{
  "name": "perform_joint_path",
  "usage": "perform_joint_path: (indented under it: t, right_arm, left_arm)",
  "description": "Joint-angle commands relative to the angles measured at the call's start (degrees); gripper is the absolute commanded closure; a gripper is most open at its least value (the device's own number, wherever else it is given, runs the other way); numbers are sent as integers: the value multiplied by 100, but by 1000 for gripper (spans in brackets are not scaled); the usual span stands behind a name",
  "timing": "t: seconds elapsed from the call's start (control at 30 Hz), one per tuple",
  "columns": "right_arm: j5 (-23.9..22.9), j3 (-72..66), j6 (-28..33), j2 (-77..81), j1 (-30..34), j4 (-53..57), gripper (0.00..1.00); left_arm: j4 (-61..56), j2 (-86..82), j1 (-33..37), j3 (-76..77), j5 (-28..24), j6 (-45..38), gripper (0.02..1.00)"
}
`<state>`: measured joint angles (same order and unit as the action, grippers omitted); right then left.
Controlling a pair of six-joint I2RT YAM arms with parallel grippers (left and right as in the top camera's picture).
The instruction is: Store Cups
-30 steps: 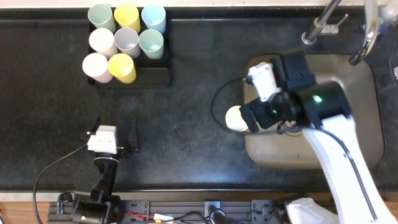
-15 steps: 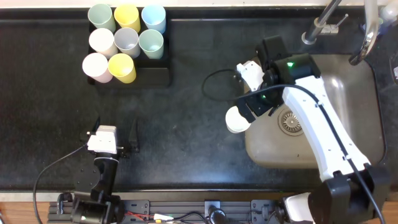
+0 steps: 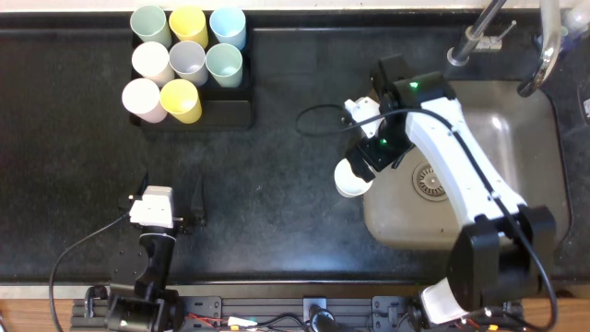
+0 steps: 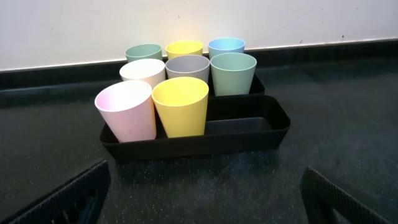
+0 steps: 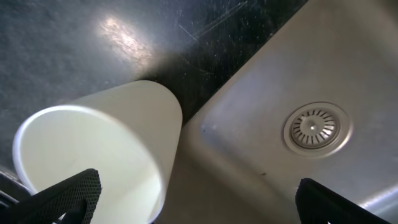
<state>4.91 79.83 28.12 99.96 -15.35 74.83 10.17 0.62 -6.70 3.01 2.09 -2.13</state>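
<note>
At the counter edge of the sink (image 3: 516,148), the right gripper (image 3: 380,159) is spread wide over a cream cup (image 5: 106,155). One finger (image 5: 68,196) overlaps the cup's mouth; contact cannot be confirmed. The other finger (image 5: 348,199) is well clear of the cup, over the basin. The left gripper (image 4: 202,199) is held above the counter, fingers wide, holding nothing, facing the black tray (image 4: 249,127) with eight cups.
</note>
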Motion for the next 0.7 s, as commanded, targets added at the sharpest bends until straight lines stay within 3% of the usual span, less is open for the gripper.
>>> perform_joint_path:
  t: [0.03,0.47,0.5,0.53,0.57,0.6,0.7]
  right_arm:
    - [-2,153,87,170,52,-79,1]
    - [4,142,111,343,76,-168,14]
    - [17,142,111,343,76,-170,75]
    - [92,142,109,343,76,-160,303]
    - [177,142,107,343,72,-155,801]
    - [269,142,98,343,63,-153,956]
    - [535,151,-87,321,-24,-129,956]
  left_arm:
    - [26,-50,37,-2,-55,-129,18]
    - [26,-50,37,-2,-55,-129,18]
    - [26,-50,37,-2,-55,-129,18]
    - [28,-50,37,-2,-55,-129,18]
    - [26,-50,37,-2,-55,-129,20]
    - [26,-50,37,-2,-55,-129,20]
    - [26,-50,37,-2,-55,-129,18]
